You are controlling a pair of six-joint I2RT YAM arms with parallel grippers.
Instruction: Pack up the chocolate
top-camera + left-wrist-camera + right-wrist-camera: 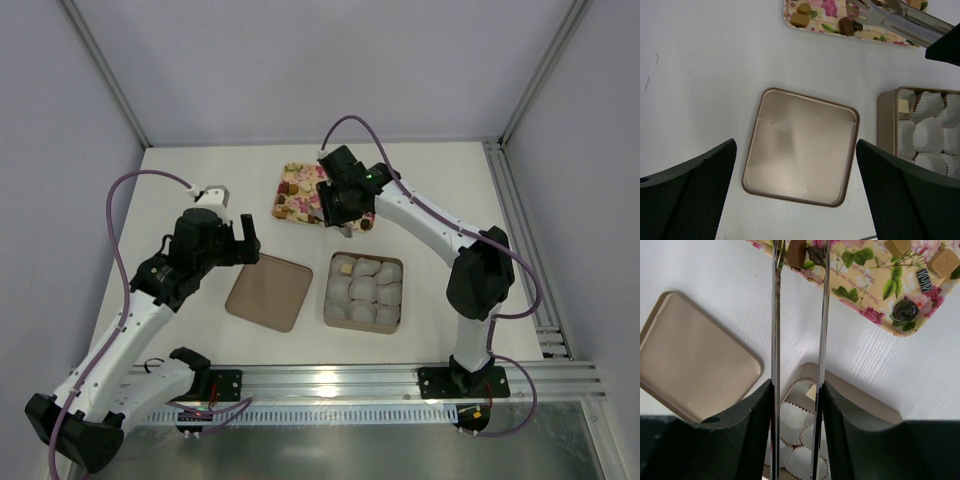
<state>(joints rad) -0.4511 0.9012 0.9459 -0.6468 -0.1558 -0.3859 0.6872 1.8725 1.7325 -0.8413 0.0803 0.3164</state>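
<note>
Your right jaws are clenching the metal tongs (775,315), whose tips are reaching over the floral tray (865,290) with a brown piece of the chocolate (796,252) between them; I cannot tell whether it is pinched. More pieces are lying on that tray, and one tan piece (903,106) is sitting in a paper cup (910,95) in the box (886,120). Your left jaws are hanging wide apart above the lid (800,165) on the table (700,75).

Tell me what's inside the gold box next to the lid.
White paper cups fill the box. One pale chocolate sits in a corner cup; the other cups look empty. The cups cover the floor of the box, so it cannot be seen.
</note>
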